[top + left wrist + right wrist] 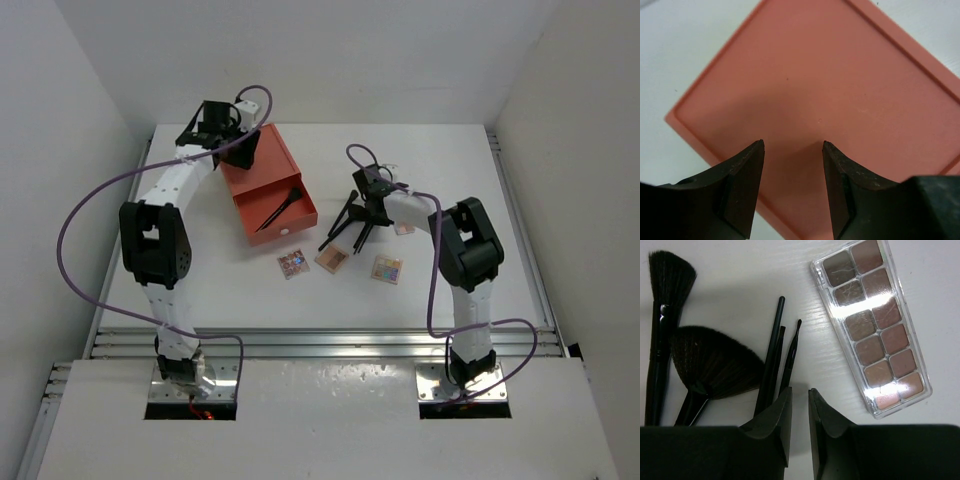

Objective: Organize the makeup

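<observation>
**A:** Where is the left gripper?

**B:** The left gripper (792,150) hangs over the far left part of the flat orange-red drawer box (270,175). Its black fingers (747,165) stand apart. Only the box top shows between them, and they hold nothing.

**A:** And the makeup?

**B:** One thin black makeup brush (280,208) lies slantwise in the open drawer at the near end of the box. The other black brushes (342,228) lie in a loose bundle on the white table (200,290), just right of the box. They include one fan-headed brush, a narrower fluffy one and a few slim pointed ones (772,355).

**A:** The palettes?

**B:** Three small square eyeshadow palettes lie apart in a row on the table, nearer the arm bases than the box. The first (293,263) is just off the box's near right corner. The second (331,258) is to its right, and the third (387,268) is farther right again. The long clear-cased palette of brownish-pink pans (871,327) lies beyond the bundle, on the side away from the box.

**A:** And the right gripper?

**B:** The right gripper (799,400) sits over the handles of the bundle. Its fingers are drawn in to a narrow slit with bare table showing through. The slim handles run under one finger, and I cannot tell whether any of them is pinched.
</observation>
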You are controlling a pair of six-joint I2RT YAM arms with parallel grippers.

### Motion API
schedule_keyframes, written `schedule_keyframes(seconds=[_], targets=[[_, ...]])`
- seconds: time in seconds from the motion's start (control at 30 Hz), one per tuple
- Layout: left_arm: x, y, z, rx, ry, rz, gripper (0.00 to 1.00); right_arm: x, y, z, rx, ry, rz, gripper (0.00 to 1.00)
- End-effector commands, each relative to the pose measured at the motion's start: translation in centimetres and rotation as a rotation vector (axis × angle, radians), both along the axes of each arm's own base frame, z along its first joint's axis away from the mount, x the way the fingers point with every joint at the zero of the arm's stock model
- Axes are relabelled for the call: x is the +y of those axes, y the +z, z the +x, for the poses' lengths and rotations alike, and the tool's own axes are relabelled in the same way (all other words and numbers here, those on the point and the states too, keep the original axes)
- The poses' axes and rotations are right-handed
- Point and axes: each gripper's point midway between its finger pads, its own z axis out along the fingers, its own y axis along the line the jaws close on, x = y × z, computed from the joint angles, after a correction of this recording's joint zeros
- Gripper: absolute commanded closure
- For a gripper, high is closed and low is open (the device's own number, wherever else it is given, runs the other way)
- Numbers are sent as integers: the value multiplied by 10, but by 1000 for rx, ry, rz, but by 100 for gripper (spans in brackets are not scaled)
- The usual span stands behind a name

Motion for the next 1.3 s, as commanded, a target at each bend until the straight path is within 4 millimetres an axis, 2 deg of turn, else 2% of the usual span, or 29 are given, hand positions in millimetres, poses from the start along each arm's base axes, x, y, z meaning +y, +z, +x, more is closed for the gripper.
schedule_keyframes(seconds=[0.0,0.1,0.17,0.33,0.57,0.87,1.07,1.27], targets=[[0,21,11,-60,31,-44,44,6,6,10,-20,-26,25,80],[-1,-3,8,-7,44,-54,44,12,9,12,-30,-2,45,80],[4,-6,9,-4,54,-53,44,14,11,12,-31,10,58,79],[0,-19,5,29,50,-76,44,21,9,5,-20,10,119,79],[-3,-23,3,40,35,-87,44,21,26,0,-50,10,112,78],[-5,-31,1,61,34,-97,44,32,28,0,-61,29,161,77],[-5,-31,1,62,34,-97,44,27,17,-7,-16,-1,147,75],[-5,-31,1,62,34,-97,44,19,11,-14,20,-38,131,80]])
